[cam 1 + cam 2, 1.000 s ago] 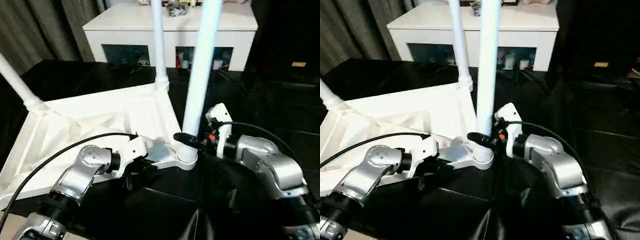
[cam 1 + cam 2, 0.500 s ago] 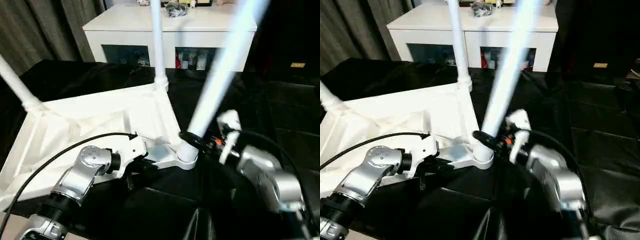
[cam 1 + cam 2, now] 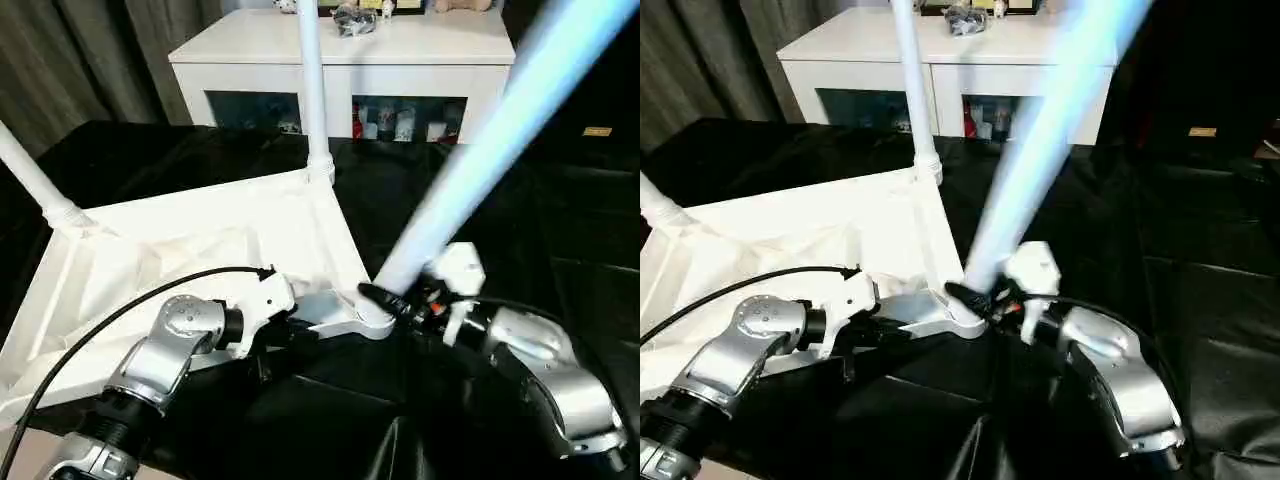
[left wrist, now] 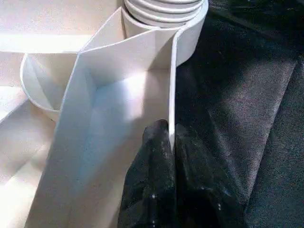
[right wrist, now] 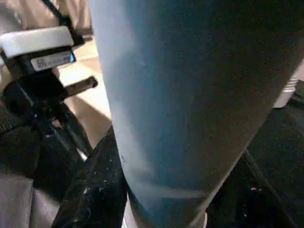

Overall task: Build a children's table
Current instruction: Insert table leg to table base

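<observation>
Both forearms are brushed silver shells with rounded joints, darkening to black ribbed collars toward the elbows. A black cable (image 3: 120,305) arcs over the left forearm (image 3: 165,350) into a white wrist housing (image 3: 265,298). The right forearm (image 3: 545,365) ends in a white block with a small orange-red mark (beside its black fingers (image 3: 385,298)).

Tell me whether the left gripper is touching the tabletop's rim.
Touching. In the left wrist view the left gripper is shut on the thin upright rim of the tabletop, with a black finger pressed against each side of it.
</observation>
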Controlling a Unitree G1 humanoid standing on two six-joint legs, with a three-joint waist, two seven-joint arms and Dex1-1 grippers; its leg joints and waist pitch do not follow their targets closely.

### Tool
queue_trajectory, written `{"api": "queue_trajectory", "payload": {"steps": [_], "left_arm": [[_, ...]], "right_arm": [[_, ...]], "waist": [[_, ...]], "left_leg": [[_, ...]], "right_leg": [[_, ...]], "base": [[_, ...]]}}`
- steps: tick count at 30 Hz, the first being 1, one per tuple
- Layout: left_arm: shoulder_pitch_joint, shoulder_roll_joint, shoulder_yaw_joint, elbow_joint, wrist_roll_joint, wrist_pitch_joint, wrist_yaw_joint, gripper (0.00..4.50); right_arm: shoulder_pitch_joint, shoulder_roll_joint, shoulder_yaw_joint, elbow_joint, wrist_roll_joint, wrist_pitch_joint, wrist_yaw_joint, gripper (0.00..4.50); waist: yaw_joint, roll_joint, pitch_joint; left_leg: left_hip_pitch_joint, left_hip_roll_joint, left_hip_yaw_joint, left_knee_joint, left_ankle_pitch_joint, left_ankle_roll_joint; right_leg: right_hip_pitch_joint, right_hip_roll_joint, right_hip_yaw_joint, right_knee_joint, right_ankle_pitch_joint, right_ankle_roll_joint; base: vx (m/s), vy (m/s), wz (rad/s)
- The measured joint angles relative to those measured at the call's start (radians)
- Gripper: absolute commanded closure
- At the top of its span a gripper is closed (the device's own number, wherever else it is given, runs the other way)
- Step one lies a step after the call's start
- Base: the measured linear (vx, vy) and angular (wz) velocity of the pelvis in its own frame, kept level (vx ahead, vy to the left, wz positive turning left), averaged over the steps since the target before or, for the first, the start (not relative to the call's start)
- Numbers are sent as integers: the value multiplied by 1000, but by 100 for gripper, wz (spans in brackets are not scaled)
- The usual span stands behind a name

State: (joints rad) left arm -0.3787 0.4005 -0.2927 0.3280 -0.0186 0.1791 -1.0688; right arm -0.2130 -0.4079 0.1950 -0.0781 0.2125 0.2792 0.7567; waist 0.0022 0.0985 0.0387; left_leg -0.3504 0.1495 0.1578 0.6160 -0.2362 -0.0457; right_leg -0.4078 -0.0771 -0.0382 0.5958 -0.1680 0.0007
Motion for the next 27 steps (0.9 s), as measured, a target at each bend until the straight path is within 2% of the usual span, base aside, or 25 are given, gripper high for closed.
{"api": "queue_trajectory", "payload": {"steps": [8, 15, 22, 27], "left_arm": [[5, 11, 0, 0, 1, 1, 3, 450], [12, 21, 1, 0, 1, 2, 4, 450], [12, 24, 1, 5, 1, 3, 7, 450], [14, 26, 3, 5, 1, 4, 7, 450]], "right_arm": [[-114, -6, 42, 63, -20, 110, 63, 266], [-194, 16, 43, 163, 14, 190, 100, 267], [-208, 29, 43, 199, 12, 188, 106, 267], [-207, 36, 43, 208, 11, 173, 103, 267]], "waist": [[-11, -19, -11], [-20, -34, -19], [-23, -45, -21], [-23, -46, -20]], "left_leg": [[2, 1, 0, 0, -3, -5], [4, 1, -1, 0, -3, -6], [11, 1, -1, 0, -4, -7], [13, 1, -1, -1, -4, -7]], "right_leg": [[2, 0, -1, 0, 0, 0], [3, 0, -2, 0, 0, -1], [8, 0, -2, 0, -3, 5], [8, 0, -2, 0, -3, 5]], "base": [[0, 0, 0], [0, 0, 0], [0, 0, 0], [0, 0, 0]]}}
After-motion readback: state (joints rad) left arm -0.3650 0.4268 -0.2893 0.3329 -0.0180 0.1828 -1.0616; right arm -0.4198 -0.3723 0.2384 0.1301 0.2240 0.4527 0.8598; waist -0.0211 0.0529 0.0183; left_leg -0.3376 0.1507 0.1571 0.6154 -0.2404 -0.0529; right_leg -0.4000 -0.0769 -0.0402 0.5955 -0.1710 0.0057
